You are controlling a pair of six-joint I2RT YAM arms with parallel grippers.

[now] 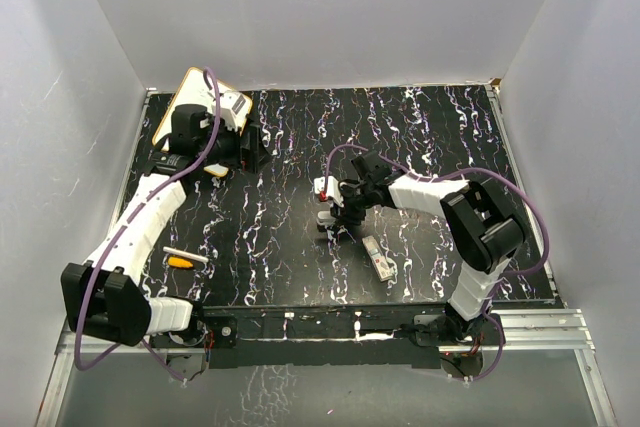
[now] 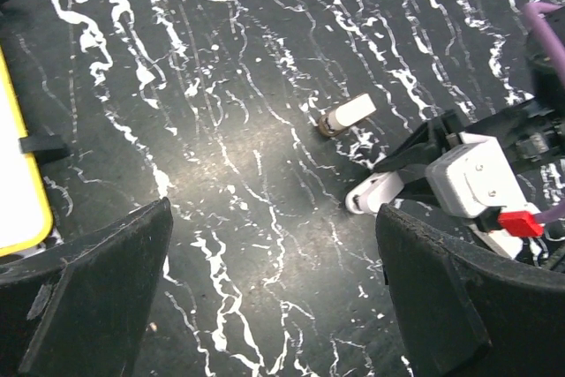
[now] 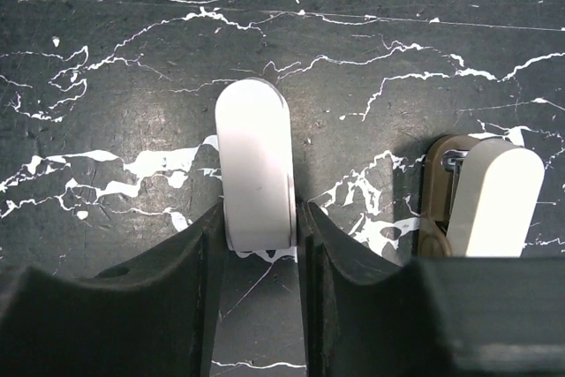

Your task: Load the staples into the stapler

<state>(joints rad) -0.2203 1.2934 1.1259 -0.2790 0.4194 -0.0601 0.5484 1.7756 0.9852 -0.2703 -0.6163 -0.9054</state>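
Our black right gripper (image 3: 257, 231) was opening around a white round-ended plastic piece (image 3: 254, 161); the left gripper (image 2: 265, 297) gaped. We judged loading barely begun: next, fetch the whitish-grey staple box (image 1: 380, 259) in front of it.

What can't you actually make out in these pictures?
- Top view: staples inside the small box, too small.
- Right wrist view: lower end of the white piece, hidden by the right end effector around it.
- Left wrist view: yellow-edged board, cut off at the left edge.

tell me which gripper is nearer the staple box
Right. The right gripper, opening around a white piece, sits just beyond the staple box; the left gripper is far off, back-left.
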